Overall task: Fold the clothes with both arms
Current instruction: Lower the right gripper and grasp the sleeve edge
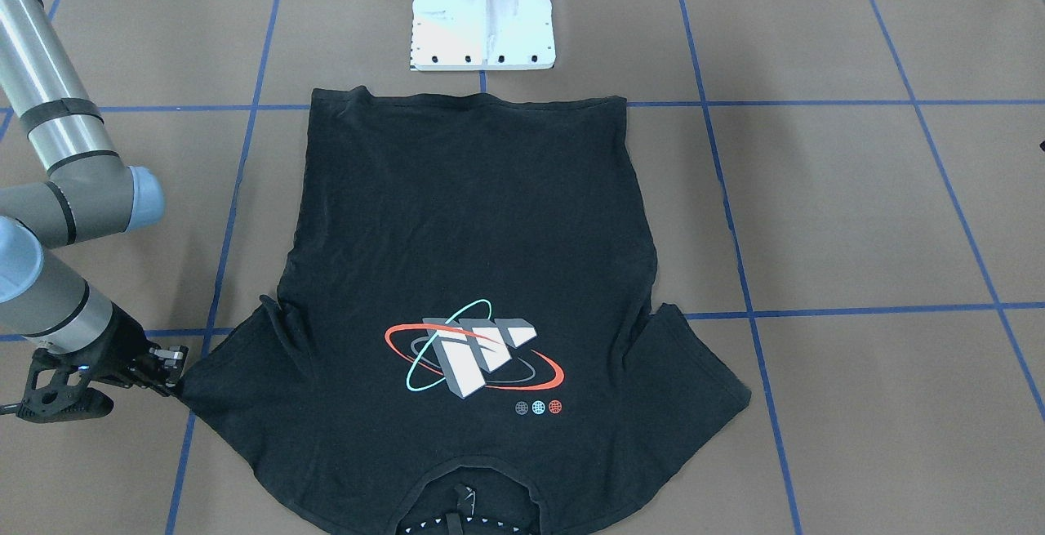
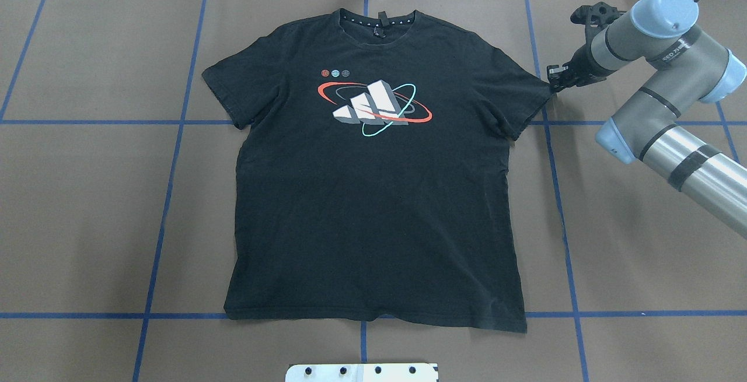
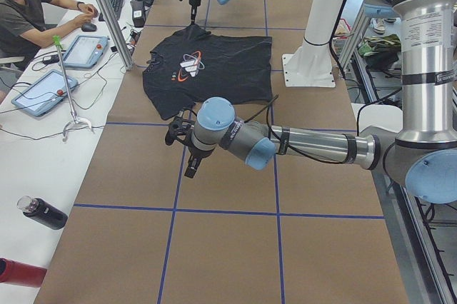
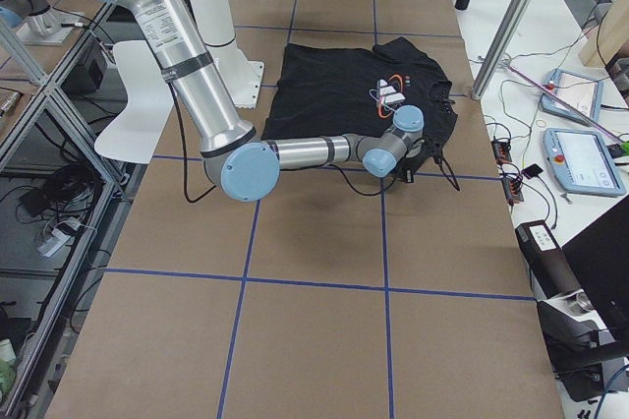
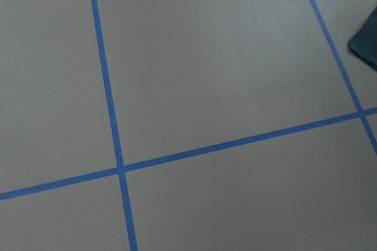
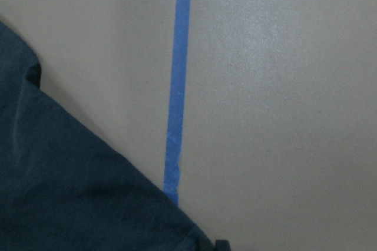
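The right gripper (image 2: 553, 83) was closing on the sleeve tip of the T-shirt (image 2: 373, 195). The left gripper (image 3: 191, 165), open above the table, held nothing. The front-facing view's edge cropped the T-shirt's collar.

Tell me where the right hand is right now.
In the overhead view the right hand is on the right side, at the tip of the black T-shirt sleeve, beside a blue tape line.
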